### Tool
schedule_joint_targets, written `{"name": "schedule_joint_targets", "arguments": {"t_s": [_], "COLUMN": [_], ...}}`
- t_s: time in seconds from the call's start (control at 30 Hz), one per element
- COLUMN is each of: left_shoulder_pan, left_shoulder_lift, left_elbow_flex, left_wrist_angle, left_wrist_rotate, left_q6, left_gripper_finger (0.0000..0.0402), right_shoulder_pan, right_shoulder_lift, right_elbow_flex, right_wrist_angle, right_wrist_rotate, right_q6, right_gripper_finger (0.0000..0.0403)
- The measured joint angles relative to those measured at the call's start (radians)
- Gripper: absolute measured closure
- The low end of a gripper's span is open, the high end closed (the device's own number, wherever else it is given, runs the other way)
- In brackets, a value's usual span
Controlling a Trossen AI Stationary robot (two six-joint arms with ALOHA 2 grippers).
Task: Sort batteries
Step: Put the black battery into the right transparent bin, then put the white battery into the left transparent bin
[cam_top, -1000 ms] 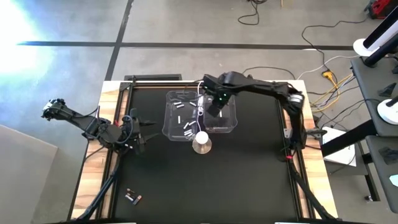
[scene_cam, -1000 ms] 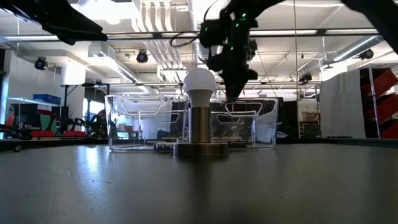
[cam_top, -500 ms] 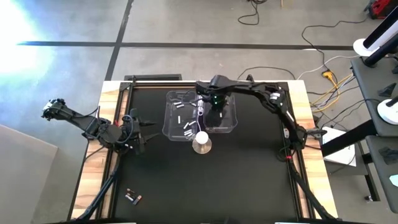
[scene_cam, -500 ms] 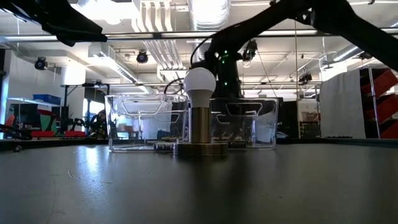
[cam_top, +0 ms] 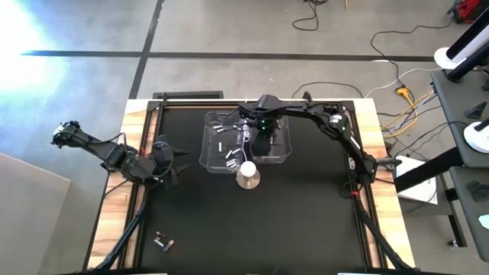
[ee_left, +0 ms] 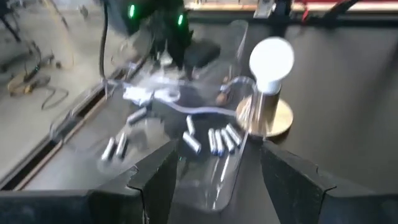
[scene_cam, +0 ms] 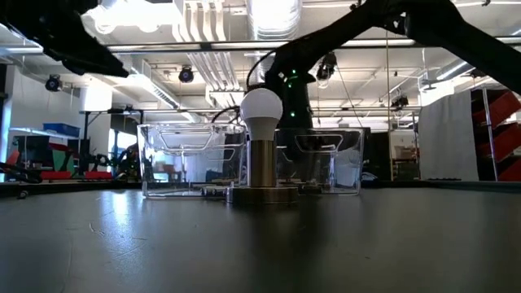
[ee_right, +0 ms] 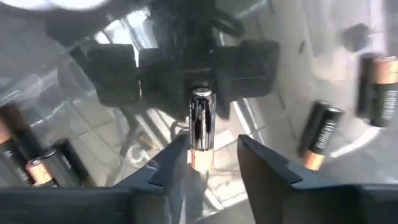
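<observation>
Two clear bins stand side by side at the table's far middle. The left bin (cam_top: 206, 145) holds several silvery batteries (cam_top: 229, 159). The right bin (cam_top: 288, 143) holds dark batteries with copper ends (ee_right: 320, 134). My right gripper (cam_top: 262, 137) reaches down into the right bin and is open. One dark battery (ee_right: 201, 124) lies on the bin floor in line with the gap between its fingertips (ee_right: 212, 146); I cannot tell whether a finger touches it. My left gripper (cam_top: 163, 158) is open and empty (ee_left: 214, 180), left of the bins.
A white light bulb on a round brass base (cam_top: 247, 176) stands just in front of the bins, between them; it also shows in the low view (scene_cam: 261, 159). A few loose batteries (cam_top: 163, 243) lie near the table's near left corner.
My right gripper has gone toward the table's left edge and down, from above the right bin's rim into the bin. My left gripper has shifted a little.
</observation>
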Motion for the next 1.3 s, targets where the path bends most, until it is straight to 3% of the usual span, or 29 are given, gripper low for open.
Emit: {"name": "schedule_joint_targets", "arguments": {"t_s": [0.13, 0.27, 0.33, 0.47, 0.6, 0.77, 0.9, 1.2, 1.3], "left_shoulder_pan": [0.000, 0.002, 0.008, 0.038, 0.089, 0.205, 0.308, 0.463, 0.478], "left_shoulder_lift": [0.000, 0.005, 0.021, 0.074, 0.158, 0.278, 0.372, 0.585, 0.643], "left_elbow_flex": [0.031, 0.067, 0.096, 0.128, 0.137, 0.170, 0.212, 0.314, 0.339], "left_wrist_angle": [-0.156, -0.353, -0.427, -0.578, -0.632, -0.652, -0.688, -0.727, -0.735], "left_wrist_rotate": [0.054, 0.283, 0.322, 0.325, 0.457, 0.637, 0.705, 0.724, 0.667], "left_q6": [-0.116, -0.356, -0.468, -0.693, -0.729, -0.555, -0.370, 0.137, 0.288], "left_gripper_finger": [0.0194, 0.0194, 0.0196, 0.0209, 0.0226, 0.0242, 0.0244, 0.0245, 0.0245], "right_shoulder_pan": [0.045, 0.133, 0.193, 0.307, 0.420, 0.536, 0.618, 0.756, 0.779], "right_shoulder_lift": [-0.072, -0.197, -0.248, -0.335, -0.394, -0.425, -0.426, -0.426, -0.426], "right_elbow_flex": [0.033, 0.041, 0.037, 0.010, -0.057, -0.141, -0.184, -0.252, -0.262], "right_wrist_angle": [-0.002, 0.012, 0.019, 0.060, 0.138, 0.196, 0.189, 0.152, 0.107], "right_wrist_rotate": [0.093, 0.254, 0.320, 0.360, 0.377, 0.383, 0.384, 0.468, 0.472], "right_q6": [0.000, 0.005, 0.035, 0.113, 0.125, 0.168, 0.240, 0.408, 0.479], "right_gripper_finger": [0.0241, 0.0218, 0.0211, 0.0205, 0.0204, 0.0204, 0.0204, 0.0204, 0.0204]}}
